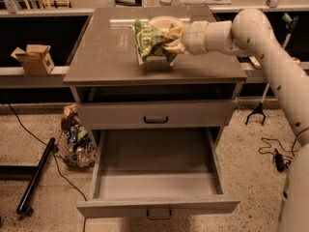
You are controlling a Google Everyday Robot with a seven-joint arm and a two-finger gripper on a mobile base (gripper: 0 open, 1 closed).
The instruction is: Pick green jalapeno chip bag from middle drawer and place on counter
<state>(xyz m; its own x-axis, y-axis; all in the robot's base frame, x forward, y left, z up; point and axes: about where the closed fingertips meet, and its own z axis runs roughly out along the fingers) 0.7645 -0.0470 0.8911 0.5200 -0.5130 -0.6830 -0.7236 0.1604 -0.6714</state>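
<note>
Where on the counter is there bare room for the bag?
The counter is bare on its left half, from the chip bag to the left edge. Crowded at the back middle: the hand holds the chip bag in front of the bowl.

High front view; jaws over counter (108, 52)

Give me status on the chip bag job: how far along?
Done: the open drawer shows only bare floor, and the chip bag is out. In hand: the gripper is starting to open on the bag, holding it low over the counter in front of the white bowl; contact with the surface is unclear. Left: set it down, release, pull the arm back.
</note>
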